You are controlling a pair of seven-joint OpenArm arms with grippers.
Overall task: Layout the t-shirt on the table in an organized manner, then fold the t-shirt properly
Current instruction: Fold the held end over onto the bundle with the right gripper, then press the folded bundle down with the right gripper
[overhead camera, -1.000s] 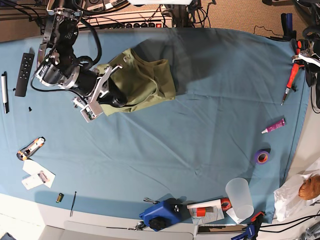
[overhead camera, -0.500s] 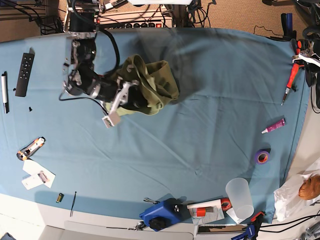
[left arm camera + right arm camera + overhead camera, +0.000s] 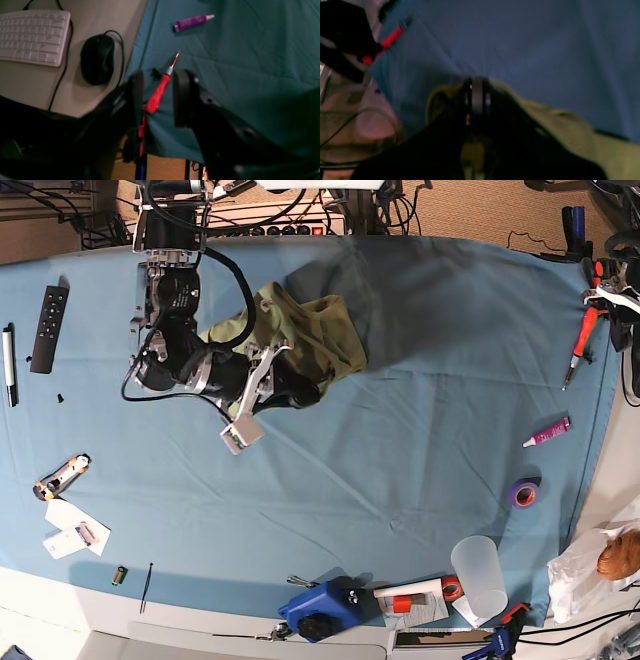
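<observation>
The right end effector [image 3: 300, 392] was clamped on the bunched t-shirt [image 3: 318, 335], likely to drag it across the tabletop [image 3: 400, 460]; the left end effector [image 3: 156, 97], well away from the t-shirt, stood apart and empty.

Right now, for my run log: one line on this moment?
right claw: shut on shirt | shirt: bunched | left claw: open, idle

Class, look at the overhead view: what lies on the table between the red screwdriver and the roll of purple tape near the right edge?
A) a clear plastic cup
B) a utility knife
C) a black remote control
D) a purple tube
D: the purple tube lies on the teal table, below the red screwdriver and above the purple tape roll.
</observation>
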